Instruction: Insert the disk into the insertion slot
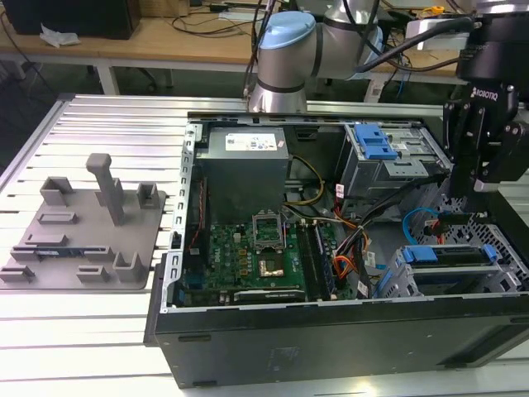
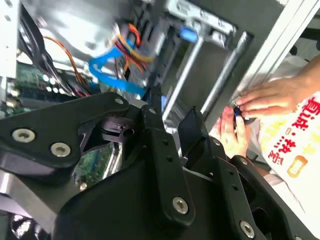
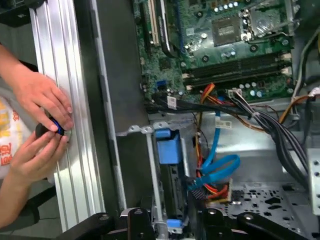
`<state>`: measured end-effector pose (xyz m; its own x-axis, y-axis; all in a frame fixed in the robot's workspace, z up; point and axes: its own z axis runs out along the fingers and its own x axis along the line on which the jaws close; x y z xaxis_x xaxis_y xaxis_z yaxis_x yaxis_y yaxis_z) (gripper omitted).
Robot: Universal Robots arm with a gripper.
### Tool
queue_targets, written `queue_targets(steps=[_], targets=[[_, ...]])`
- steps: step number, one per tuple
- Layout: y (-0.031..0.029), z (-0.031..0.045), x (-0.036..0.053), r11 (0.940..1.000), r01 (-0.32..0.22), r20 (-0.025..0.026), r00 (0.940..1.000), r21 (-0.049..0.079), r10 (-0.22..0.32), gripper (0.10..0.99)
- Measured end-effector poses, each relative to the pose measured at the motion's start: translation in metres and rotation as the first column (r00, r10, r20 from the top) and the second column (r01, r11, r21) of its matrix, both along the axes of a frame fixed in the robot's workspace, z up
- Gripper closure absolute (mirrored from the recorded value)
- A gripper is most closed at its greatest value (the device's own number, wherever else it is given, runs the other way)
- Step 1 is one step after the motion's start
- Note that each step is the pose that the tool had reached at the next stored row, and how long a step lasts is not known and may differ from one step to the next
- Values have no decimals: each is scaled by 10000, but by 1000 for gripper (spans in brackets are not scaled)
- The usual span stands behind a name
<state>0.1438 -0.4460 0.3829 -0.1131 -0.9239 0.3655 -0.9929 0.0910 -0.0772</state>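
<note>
The gripper [image 1: 478, 184] is hanging over the right end of the open case [image 1: 289, 339], as the exterior view shows it, just above the slot [image 1: 402, 269] of the perforated cage in the near right corner. Both wrist views are showing its fingers [image 2: 192, 127] standing well apart with nothing gripped between them. The disk [image 1: 450, 256] is lying in that slot, its blue carrier facing up. How deep it is sitting cannot be told. In the first wrist view the blue carrier [image 3: 167, 147] is showing just beyond the gripper [image 3: 172, 220], next to a loop of blue cable [image 3: 220, 167].

Farther back in the case another bay [image 1: 376, 142] is carrying a ridged blue latch, and the board [image 1: 256, 256] is lying toward the exterior view's left. A grey fixture plate [image 1: 83, 240] is resting on the table [image 1: 107, 124], close beside the case. A person's two hands [image 3: 42, 95] are working at the table's edge beside the case, pinching a small dark object.
</note>
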Motion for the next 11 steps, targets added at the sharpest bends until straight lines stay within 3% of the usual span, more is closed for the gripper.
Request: queue_targets(steps=[2,3,11], targets=[[146,-77,95,10000,0,-4,10000,-39,0,675],[169,-111,104,10000,-1,-4,10000,-51,1,675],[164,-299,106,10000,1,2,10000,-57,-1,675]])
